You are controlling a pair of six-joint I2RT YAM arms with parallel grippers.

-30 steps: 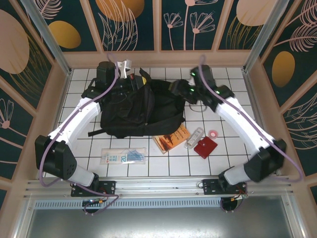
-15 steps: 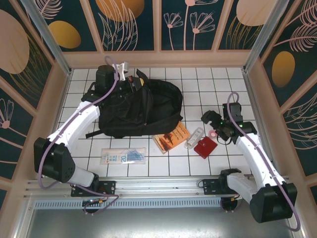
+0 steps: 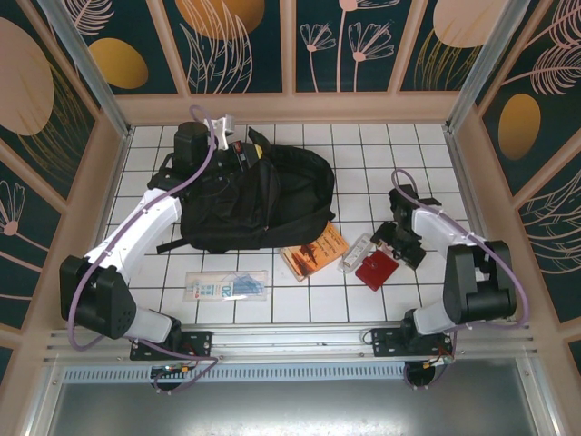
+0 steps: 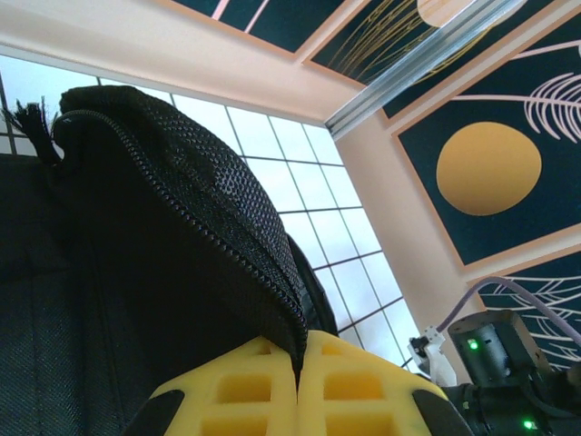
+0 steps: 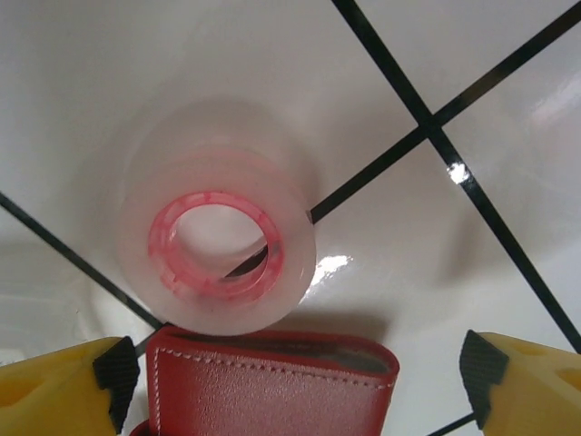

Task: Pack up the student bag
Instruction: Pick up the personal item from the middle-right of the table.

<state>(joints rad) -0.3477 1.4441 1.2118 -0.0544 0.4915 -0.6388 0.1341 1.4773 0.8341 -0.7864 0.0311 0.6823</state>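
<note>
The student bag [image 3: 272,200], a big black backpack, lies at the back left of the tiled table. My left gripper [image 3: 254,147] is at its top end. In the left wrist view the yellow fingers [image 4: 245,386] are shut on the bag's zipper edge [image 4: 227,236], lifting the fabric. My right gripper [image 3: 397,243] hangs low at the right, open. Its two yellow fingertips [image 5: 54,391] stand wide apart on either side of a red wallet [image 5: 254,400]. Just beyond the wallet, touching it, lies a clear tape roll [image 5: 292,238] with a pink core.
An orange book [image 3: 314,252] and a clear plastic case [image 3: 356,252] lie in front of the bag, left of the red wallet [image 3: 375,271]. A flat plastic packet [image 3: 227,286] lies near the front left. Walls enclose the table on three sides.
My right arm swung away from the bag to the front right, came down over the tape roll and wallet, and its jaws opened. The left gripper kept its hold on the bag.
</note>
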